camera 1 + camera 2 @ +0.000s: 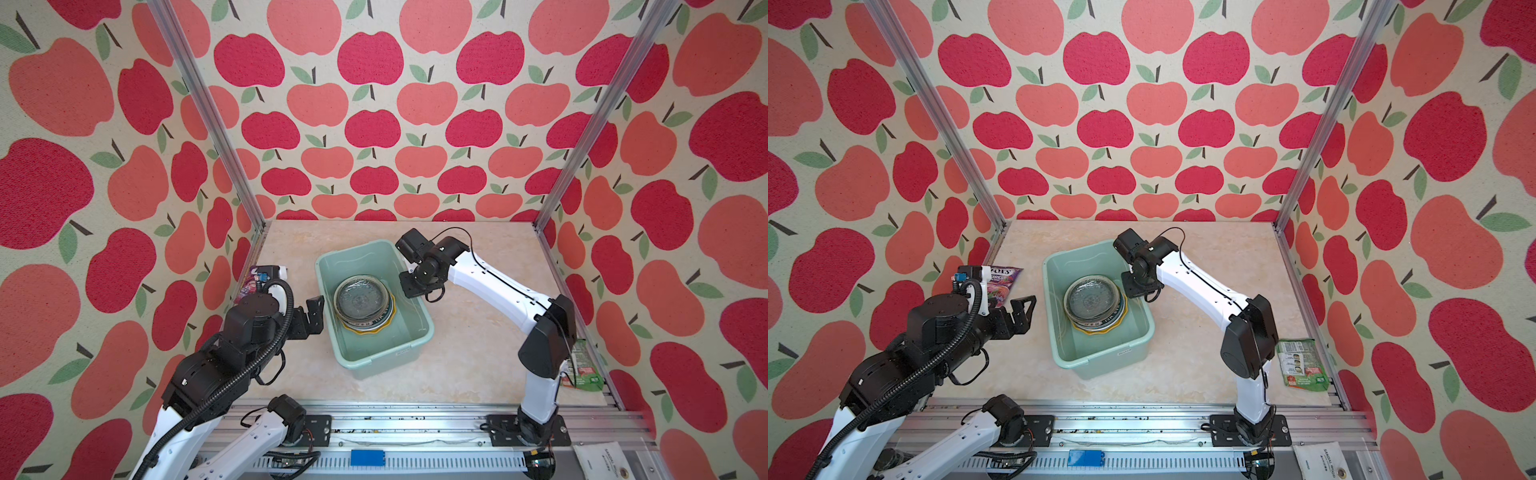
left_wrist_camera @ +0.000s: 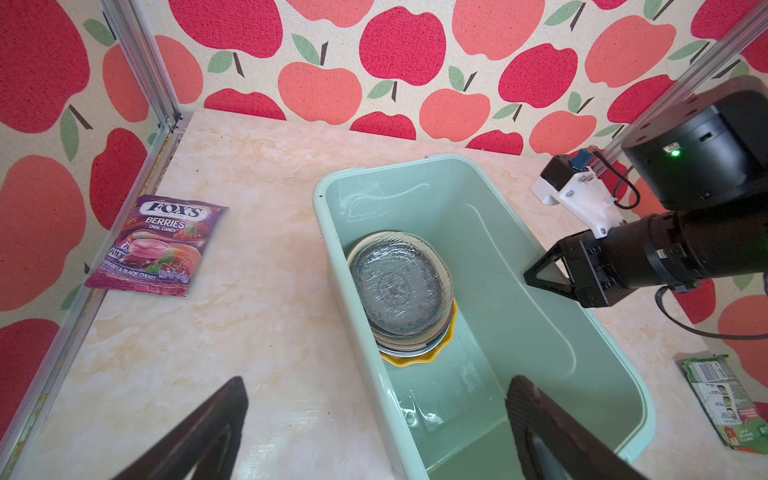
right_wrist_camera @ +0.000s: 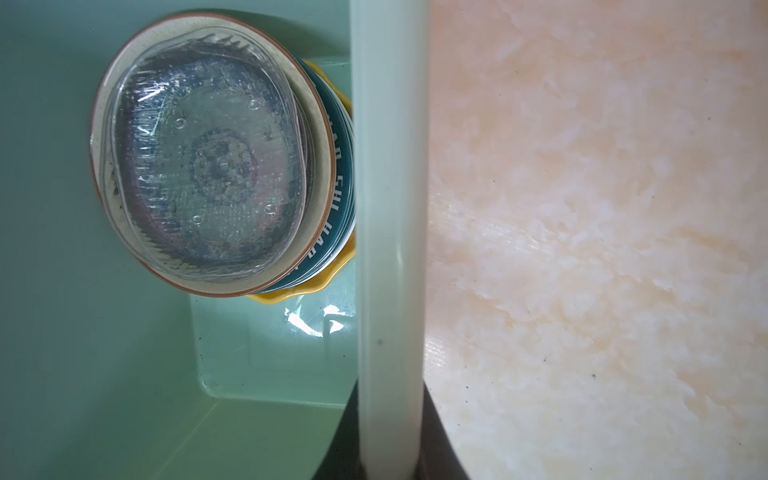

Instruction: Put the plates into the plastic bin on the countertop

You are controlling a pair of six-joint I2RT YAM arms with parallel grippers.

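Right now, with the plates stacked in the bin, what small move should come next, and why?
Probably open the right gripper to let go of the rim of the plastic bin. The left gripper's open fingers hang above and outside the opposite wall, the right gripper is shut on the rim, and the plates sit stacked inside, so letting go would free the bin.

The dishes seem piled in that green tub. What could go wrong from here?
1. The right end effector is clamped on the rim of the plastic bin. A pull might tilt it and slide the plates, which sit staggered near that wall.
2. The glass plate tops the uneven pile and could slip or crack if jolted.
3. The open left end effector is close to the opposite wall and might bump it.
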